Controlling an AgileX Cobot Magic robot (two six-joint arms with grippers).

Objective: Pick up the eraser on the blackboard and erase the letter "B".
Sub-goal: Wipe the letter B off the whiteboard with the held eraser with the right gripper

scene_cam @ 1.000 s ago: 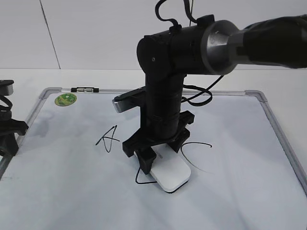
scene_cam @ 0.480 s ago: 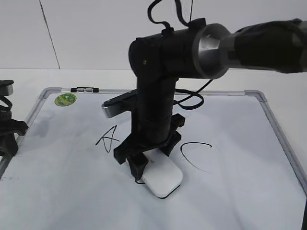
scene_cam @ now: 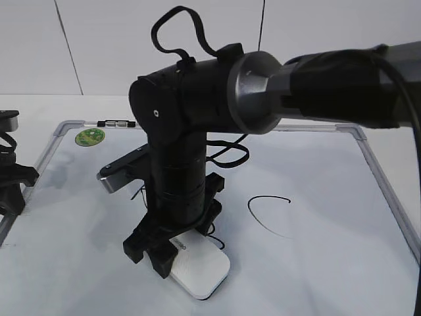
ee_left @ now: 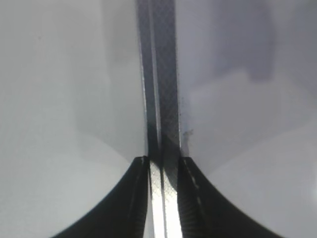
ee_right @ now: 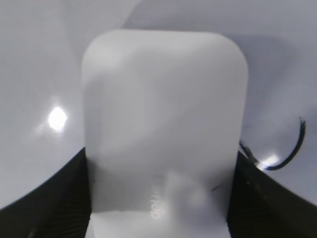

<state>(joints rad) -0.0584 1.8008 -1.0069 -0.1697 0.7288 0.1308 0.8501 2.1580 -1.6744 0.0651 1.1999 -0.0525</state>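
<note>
The blackboard (scene_cam: pixel 316 263) is a white board with a silver frame, lying flat. My right gripper (scene_cam: pixel 163 255) reaches across to the front middle and is shut on the white eraser (scene_cam: pixel 200 268), pressing it flat on the board. In the right wrist view the eraser (ee_right: pixel 163 109) fills the space between the jaws (ee_right: pixel 161 157). Only short black strokes of the letter "B" (scene_cam: pixel 212 237) show beside the eraser, also in the right wrist view (ee_right: pixel 297 141); the arm hides the rest. My left gripper (scene_cam: pixel 10 187) sits at the board's left edge, its jaws (ee_left: pixel 163 161) closed on the frame (ee_left: pixel 159 74).
The letter "C" (scene_cam: pixel 266 212) lies right of the eraser. The letter "A" is hidden behind the right arm. A round green sticker (scene_cam: pixel 90 137) and a small black-and-clear clip (scene_cam: pixel 116 123) are at the board's back left corner.
My right gripper has slid the eraser left and toward the front of the board. The black loop that showed beside the eraser earlier no longer shows there. The left arm has not moved.
</note>
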